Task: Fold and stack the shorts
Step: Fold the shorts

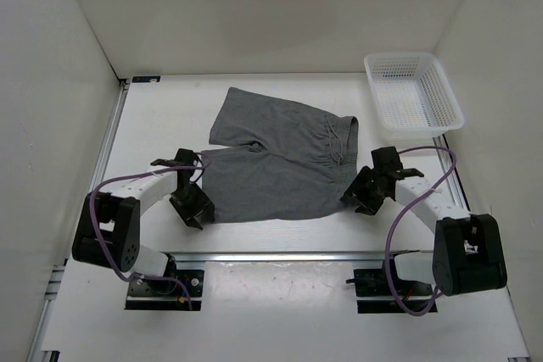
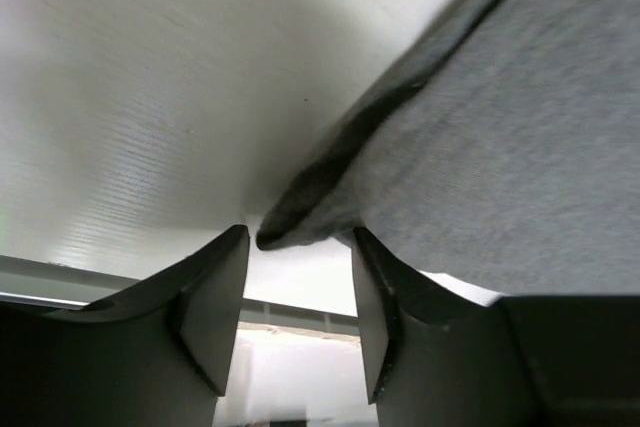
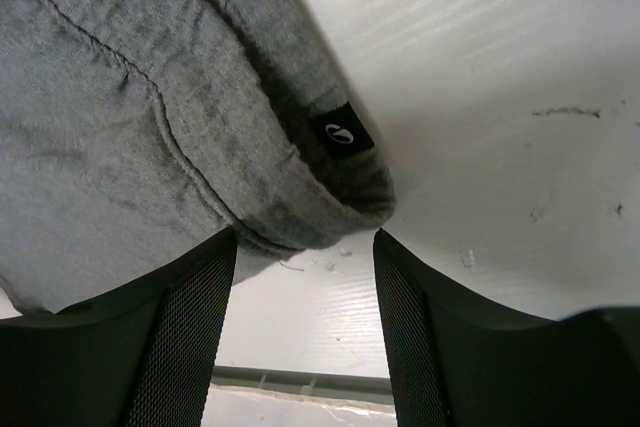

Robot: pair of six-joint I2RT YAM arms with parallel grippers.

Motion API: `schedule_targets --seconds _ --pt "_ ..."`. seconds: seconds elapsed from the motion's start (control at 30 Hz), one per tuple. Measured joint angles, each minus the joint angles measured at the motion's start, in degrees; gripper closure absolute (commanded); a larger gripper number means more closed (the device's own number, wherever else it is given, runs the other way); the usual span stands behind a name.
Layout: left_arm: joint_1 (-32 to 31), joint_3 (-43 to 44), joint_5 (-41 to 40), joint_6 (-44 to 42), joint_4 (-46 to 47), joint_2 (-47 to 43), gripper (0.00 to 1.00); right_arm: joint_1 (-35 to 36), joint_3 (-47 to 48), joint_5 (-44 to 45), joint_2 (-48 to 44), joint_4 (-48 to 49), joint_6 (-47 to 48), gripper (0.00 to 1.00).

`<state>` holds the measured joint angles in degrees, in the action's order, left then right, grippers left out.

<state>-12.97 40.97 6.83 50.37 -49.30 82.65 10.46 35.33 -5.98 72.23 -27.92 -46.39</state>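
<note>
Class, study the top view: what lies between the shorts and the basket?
Only a bare strip of table separates the shorts from the basket, shown in the top view.

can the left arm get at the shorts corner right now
Probably yes: the left fingers are open and the shorts corner lies right between them, with nothing in the way.

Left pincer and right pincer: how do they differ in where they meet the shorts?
The left pincer straddles a plain hem corner of the shorts; the right pincer straddles the thick waistband corner. A small black label lies by the right pincer, none by the left. Both are open, each with a cloth corner in its gap.
</note>
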Motion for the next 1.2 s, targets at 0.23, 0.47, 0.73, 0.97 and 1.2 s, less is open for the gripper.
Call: schedule_targets --seconds 0.23,0.47,0.73,0.97,1.2 --pt "0.00 0.00 -0.92 0.70 0.57 -1.88 0.46 0.00 0.00 -0.26 1.97 2.05 0.02 0.38" --pt "0.00 0.00 -2.78 1.42 0.68 -2.29 0.75 -0.39 0.00 -0.50 2.40 2.73 0.04 0.38" --pt "0.00 1.44 -3.41 0.81 0.72 0.76 0.89 -0.66 0.02 -0.33 4.81 4.44 0.26 0.88" --pt "0.00 8.81 -3.93 -0.20 -3.10 -0.55 0.89 -0.68 0.15 -0.17 4.81 4.74 0.31 1.00" --pt "-0.02 30.36 -5.40 -2.95 -8.44 0.85 0.89 -0.70 4.66 1.66 0.04 -2.75 1.86 1.00"
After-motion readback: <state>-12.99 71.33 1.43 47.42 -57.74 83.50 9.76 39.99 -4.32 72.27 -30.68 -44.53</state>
